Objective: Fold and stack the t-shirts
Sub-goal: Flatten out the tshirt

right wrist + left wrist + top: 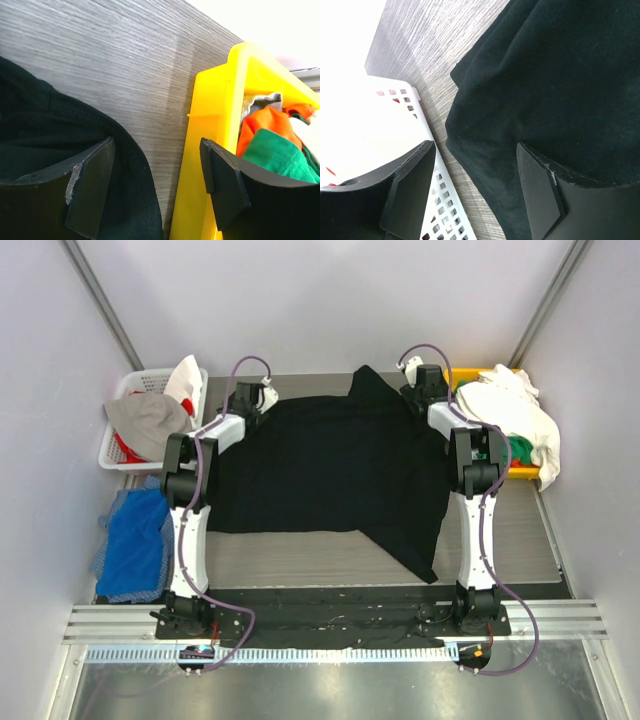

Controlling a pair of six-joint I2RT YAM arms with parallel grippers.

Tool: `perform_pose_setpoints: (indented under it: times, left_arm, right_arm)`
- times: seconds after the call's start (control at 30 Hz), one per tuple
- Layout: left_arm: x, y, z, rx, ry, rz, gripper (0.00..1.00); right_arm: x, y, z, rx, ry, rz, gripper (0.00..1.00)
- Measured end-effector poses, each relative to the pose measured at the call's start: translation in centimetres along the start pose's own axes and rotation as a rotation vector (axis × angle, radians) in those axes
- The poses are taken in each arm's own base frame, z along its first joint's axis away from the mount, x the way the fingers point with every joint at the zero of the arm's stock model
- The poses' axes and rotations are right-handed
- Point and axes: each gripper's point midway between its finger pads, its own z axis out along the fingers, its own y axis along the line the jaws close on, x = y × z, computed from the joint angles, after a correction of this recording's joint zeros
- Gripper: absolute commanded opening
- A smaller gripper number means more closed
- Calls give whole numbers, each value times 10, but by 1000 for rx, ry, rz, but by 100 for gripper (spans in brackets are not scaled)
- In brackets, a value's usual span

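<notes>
A large black t-shirt (pixel 330 465) lies spread across the wood-grain table, one flap trailing toward the near right. My left gripper (pixel 258 396) hovers open at the shirt's far left corner. In the left wrist view its fingers (pixel 475 150) straddle the shirt's edge (pixel 545 90) without pinching it. My right gripper (pixel 418 376) stands open at the far right corner. In the right wrist view it (pixel 156 145) sits between the black t-shirt (pixel 50 120) and a yellow bin. A white t-shirt (pixel 510 405) and a green one (pixel 520 450) are piled in that bin.
The yellow bin (pixel 210 100) stands close beside the right fingers, with orange cloth (pixel 267 125) and green cloth (pixel 280 150) inside. A white perforated basket (pixel 115 445) of clothes stands at the far left, its wall (pixel 445 210) next to the left finger. Blue cloth (pixel 135 540) lies left of the arm.
</notes>
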Motion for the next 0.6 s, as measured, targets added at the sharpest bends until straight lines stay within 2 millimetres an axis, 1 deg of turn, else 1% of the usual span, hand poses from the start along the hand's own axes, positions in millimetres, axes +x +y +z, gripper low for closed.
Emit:
perform_pose_setpoints:
  times: [0.17, 0.23, 0.4, 0.43, 0.5, 0.53, 0.6]
  left_arm:
    - [0, 0, 0, -2, 1, 0, 72]
    - [1, 0, -1, -2, 0, -2, 74]
    - [10, -5, -14, 22, 0, -12, 79]
    - [13, -6, -19, 33, 3, -16, 84]
    - [17, -9, -27, 54, 5, -25, 88]
    - [18, -10, -31, 60, 5, -34, 90]
    - [18, -9, -40, 71, -3, -52, 92]
  right_arm:
    - [-2, -1, 1, -3, 6, -4, 77]
    - [-3, -1, 1, -4, 5, -3, 78]
    - [2, 2, -3, -16, 10, 3, 79]
    - [3, 2, -7, -22, 12, 7, 79]
    - [6, 3, -15, -37, 22, 12, 81]
    - [6, 3, -18, -44, 24, 16, 91]
    - [4, 2, -28, -59, 19, 37, 93]
